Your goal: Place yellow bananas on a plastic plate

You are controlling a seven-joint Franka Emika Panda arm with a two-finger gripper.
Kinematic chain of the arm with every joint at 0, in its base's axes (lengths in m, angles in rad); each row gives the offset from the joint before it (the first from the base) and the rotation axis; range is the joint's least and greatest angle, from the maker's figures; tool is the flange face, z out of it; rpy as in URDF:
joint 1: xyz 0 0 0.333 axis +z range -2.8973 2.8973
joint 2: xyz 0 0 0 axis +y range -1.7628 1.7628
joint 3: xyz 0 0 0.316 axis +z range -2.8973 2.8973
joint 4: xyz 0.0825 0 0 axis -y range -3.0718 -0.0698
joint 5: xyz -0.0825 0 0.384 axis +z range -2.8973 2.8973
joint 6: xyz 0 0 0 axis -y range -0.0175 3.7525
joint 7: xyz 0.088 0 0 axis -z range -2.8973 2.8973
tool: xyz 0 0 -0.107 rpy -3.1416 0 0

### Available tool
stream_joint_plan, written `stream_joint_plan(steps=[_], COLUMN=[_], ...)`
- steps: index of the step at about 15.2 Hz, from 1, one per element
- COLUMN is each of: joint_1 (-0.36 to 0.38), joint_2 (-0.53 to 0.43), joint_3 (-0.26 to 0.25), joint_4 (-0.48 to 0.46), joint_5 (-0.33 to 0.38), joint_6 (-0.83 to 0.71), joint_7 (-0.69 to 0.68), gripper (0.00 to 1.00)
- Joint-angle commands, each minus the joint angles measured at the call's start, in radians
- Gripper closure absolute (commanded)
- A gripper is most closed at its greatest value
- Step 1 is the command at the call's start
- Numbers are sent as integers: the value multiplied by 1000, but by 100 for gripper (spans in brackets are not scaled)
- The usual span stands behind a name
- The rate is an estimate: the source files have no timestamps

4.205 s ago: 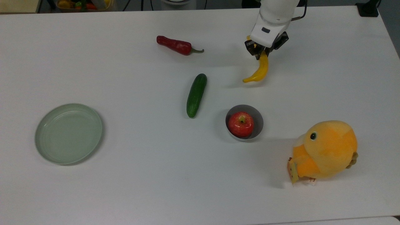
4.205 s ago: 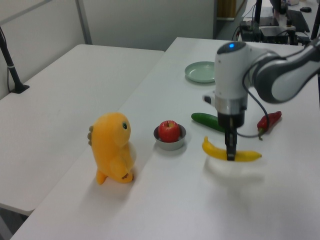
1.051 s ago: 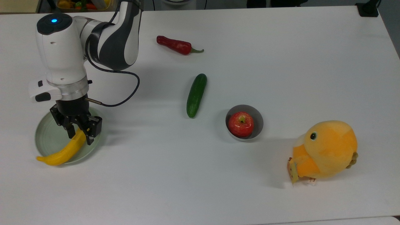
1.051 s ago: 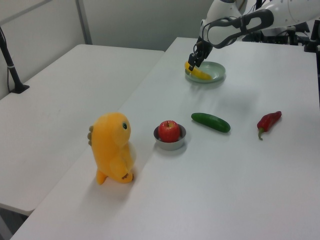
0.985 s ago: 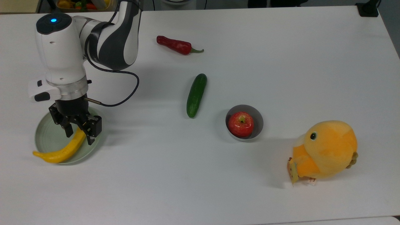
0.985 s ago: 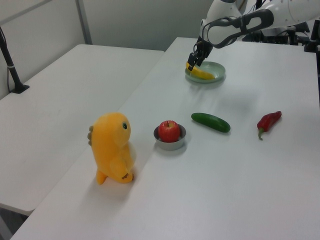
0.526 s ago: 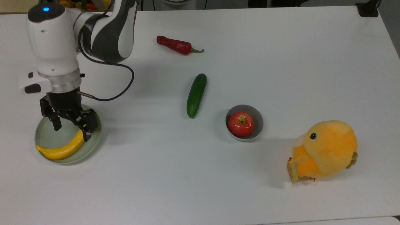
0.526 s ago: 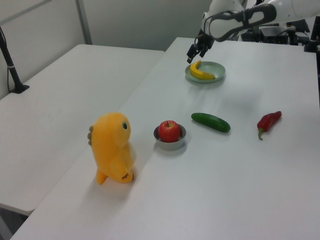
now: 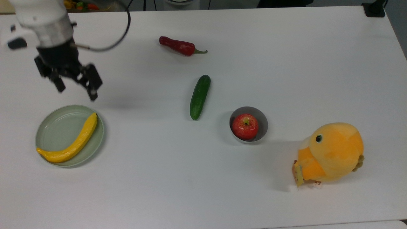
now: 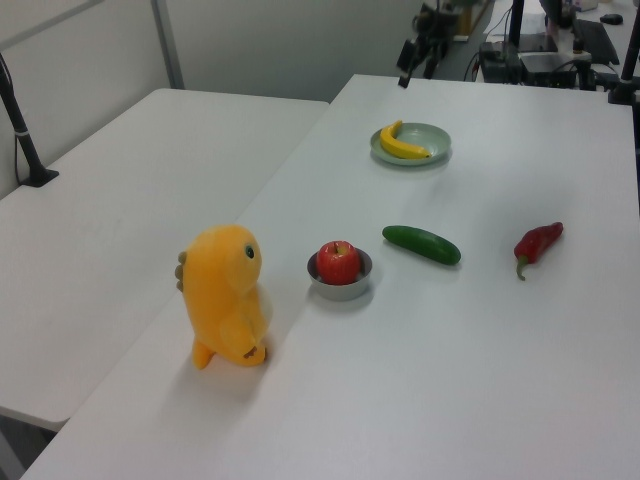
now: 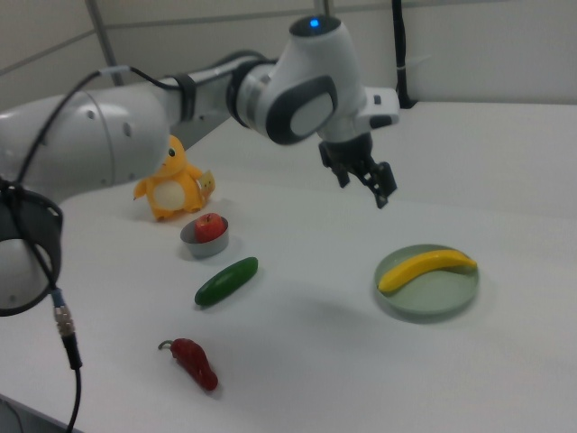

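Note:
The yellow banana (image 9: 68,144) lies curved inside the pale grey-green plastic plate (image 9: 54,119) at the top view's left; nothing is touching it. It also rests on the plate (image 10: 428,134) as the banana (image 10: 403,144) at the far end of the table in the left view. In the right view the banana (image 11: 424,269) spans the plate (image 11: 437,299). My gripper (image 9: 77,92) hangs open and empty, raised above the table and apart from the plate, toward the top view's upper left. The left view shows the gripper (image 10: 417,68) behind the plate, and the right view has the gripper (image 11: 363,191) above and left of it.
A green cucumber (image 9: 200,97) lies mid-table, with a red chili pepper (image 9: 178,46) behind it. A small grey bowl (image 9: 262,119) holds a red apple (image 9: 245,126). An orange-yellow plush bird (image 9: 330,152) stands at the top view's right.
My gripper opened and released the banana, which settled fully into the plate. The gripper then rose and pulled back toward the top view's upper edge.

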Motion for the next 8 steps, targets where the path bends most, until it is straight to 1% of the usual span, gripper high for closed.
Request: stream_joint_plan(steps=[1, 3, 6, 8], joint_1=[9, 15, 76, 127], joint_2=[-165, -237, -344, -402], joint_3=[9, 12, 13, 15], joint_4=[-67, -67, -82, -114], joint_5=[6, 5, -3, -32], joint_6=[-192, -331, -503, -574], joint_7=[12, 60, 101, 135], gripper=[0, 0, 0, 0])
